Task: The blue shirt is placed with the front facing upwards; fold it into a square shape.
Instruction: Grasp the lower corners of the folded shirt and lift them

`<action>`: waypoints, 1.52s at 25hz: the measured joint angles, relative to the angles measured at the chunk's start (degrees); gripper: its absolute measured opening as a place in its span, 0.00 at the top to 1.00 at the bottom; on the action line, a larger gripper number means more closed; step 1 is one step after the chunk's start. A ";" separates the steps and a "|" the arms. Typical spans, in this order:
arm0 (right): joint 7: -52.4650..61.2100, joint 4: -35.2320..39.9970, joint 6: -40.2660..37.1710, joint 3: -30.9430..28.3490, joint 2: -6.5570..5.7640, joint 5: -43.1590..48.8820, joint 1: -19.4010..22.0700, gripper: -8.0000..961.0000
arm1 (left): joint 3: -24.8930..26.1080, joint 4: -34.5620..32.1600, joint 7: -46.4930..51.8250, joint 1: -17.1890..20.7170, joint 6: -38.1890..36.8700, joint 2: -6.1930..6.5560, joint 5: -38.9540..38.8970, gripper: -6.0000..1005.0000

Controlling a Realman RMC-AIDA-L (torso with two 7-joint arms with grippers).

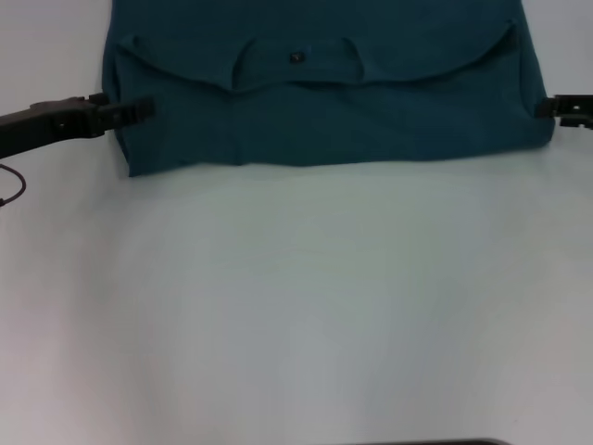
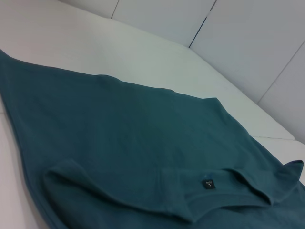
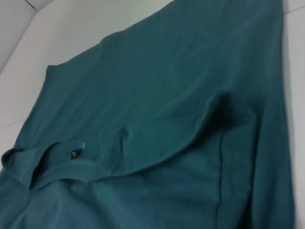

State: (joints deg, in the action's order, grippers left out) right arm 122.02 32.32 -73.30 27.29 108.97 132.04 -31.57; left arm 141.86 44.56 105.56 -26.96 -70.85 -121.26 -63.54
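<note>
There was one blue shirt on one white table, with one black neck label, and two grippers: left gripper, right gripper.

I see a white table carrying the blue shirt, which lies flat across its far part, partly folded, with the collar and small black neck label facing up.

A plain white table fills the scene, backed by pale wall panels with dark seams.
</note>
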 joint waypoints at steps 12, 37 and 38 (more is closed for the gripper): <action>-0.26 -2.08 5.98 2.93 2.15 0.46 -2.45 0.31 | 0.00 -0.34 -0.32 0.36 0.42 -0.11 -0.01 0.11; -0.13 -3.14 7.43 2.91 2.84 0.09 -2.90 0.71 | 0.09 -0.41 -0.53 0.59 0.36 0.05 -0.01 0.11; -0.14 -3.08 7.31 2.76 2.77 0.02 -2.76 0.74 | 0.09 -0.42 -0.51 0.63 0.36 0.13 0.00 0.11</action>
State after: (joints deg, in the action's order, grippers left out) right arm 121.89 29.24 -65.99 30.05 111.74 132.06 -34.33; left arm 141.95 44.14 105.05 -26.33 -70.49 -121.13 -63.54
